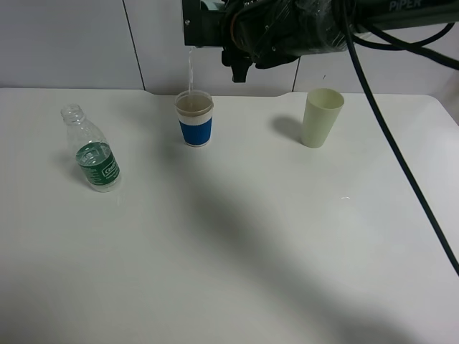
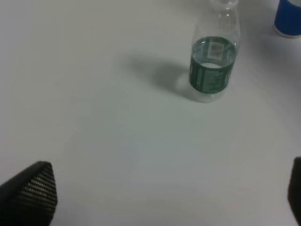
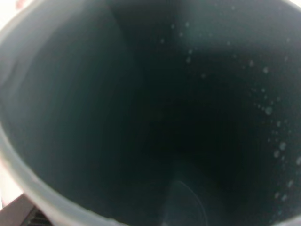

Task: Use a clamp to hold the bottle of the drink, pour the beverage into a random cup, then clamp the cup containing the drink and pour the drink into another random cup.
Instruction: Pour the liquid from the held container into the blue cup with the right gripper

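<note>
The plain matte teal tumbler (image 3: 141, 113) fills the right wrist view, its dark inside wall speckled with droplets; in the exterior high view it is mostly hidden against the black right arm (image 1: 287, 29) at the top edge of the picture. The right gripper's fingers are closed tight on this tumbler, though the fingers themselves do not show clearly in any view. A thin stream of clear liquid (image 1: 190, 72) falls from up there into the short white cup with a broad blue band (image 1: 194, 118), which stands upright on the white table (image 1: 237, 244) directly below and shows liquid inside.

The left gripper (image 2: 160, 193) hangs over bare table with its dark fingertips (image 2: 33, 188) spread wide at the two sides of the left wrist view, holding and touching nothing.

The small clear plastic bottle with a green label (image 1: 92, 149) stands upright and capless, well apart to the left of the banded cup; its label print is too blurred to read. A taller pale yellow-green cup (image 1: 322, 117) stands upright to the right. White letters "PIPER" (image 1: 407, 5) show on the arm.
</note>
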You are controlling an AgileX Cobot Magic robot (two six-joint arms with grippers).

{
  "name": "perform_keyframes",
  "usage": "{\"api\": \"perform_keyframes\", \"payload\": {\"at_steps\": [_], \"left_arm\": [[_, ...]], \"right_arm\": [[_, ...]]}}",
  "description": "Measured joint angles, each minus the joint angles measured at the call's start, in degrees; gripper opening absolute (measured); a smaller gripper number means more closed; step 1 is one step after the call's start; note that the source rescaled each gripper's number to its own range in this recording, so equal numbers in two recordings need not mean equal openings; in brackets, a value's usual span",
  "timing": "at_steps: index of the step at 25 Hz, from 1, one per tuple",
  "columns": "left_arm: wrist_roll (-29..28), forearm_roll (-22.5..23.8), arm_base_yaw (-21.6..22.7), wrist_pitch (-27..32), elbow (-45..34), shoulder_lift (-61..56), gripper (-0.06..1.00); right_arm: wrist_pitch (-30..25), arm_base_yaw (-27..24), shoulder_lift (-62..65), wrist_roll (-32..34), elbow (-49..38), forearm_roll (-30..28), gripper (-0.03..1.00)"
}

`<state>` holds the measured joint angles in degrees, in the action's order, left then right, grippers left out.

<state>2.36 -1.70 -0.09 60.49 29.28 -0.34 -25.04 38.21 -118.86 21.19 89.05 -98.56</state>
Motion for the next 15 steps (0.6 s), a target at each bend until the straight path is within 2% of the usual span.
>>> {"api": "perform_keyframes", "payload": {"at_steps": [8, 15], "left_arm": [[0.0, 0.0, 0.0, 0.07, 0.0, 0.0, 1.0], [0.0, 0.0, 0.0, 0.07, 0.0, 0.0, 1.0]], "right_arm": [[0.0, 0.0, 0.0, -0.35, 0.0, -0.06, 0.0], [-0.01, 0.0, 0.0, -4.5, 0.0, -0.18, 0.0]]}}
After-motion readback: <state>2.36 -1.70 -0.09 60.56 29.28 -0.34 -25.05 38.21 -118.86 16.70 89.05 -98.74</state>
